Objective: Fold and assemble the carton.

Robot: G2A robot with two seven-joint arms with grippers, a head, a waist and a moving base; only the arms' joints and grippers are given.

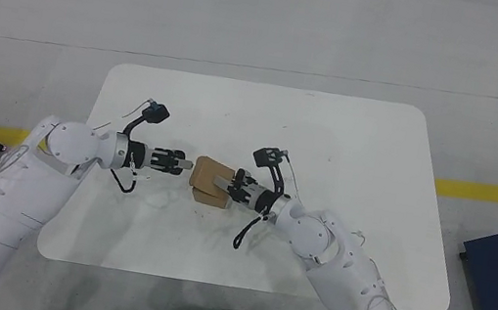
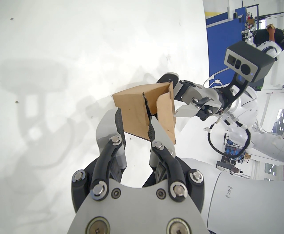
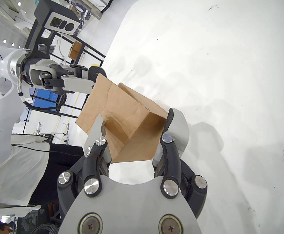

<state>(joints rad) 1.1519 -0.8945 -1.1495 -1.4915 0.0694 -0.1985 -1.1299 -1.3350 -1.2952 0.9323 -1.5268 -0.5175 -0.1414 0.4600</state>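
**Right claw** [image 3: 135,119]: spread wide and clamped across the open end of the carton [image 1: 209,184]. One finger sits inside the mouth and the other bears on an outer corner.

**Left claw** [image 2: 134,115]: at a middling gap, just short of the carton's opposite end, with no panel between its fingers. One finger points toward that end's outer edge and the other toward the slit beside a loose flap [image 2: 166,115].

**Carton**: small, plain brown cardboard, partly raised into a box shape. It is held by the right claw alone, a little to the left arm's side of the table's middle. Whether its underside rests on the surface cannot be told. At the left claw's end the walls gape and the flap stands out, not tucked.

**Table** [image 1: 349,152]: white, with rounded corners.

**Step in hand (judged)**: the body is being squared up, with only the right claw bracing it. The ends are not yet closed, so the task looks roughly midway.

**Next move (judged)**: the right claw would steady the body while the left claw presses the loose flap inward across the opening. The push should be light and square, because thin board buckles easily and can spring back out of shape.
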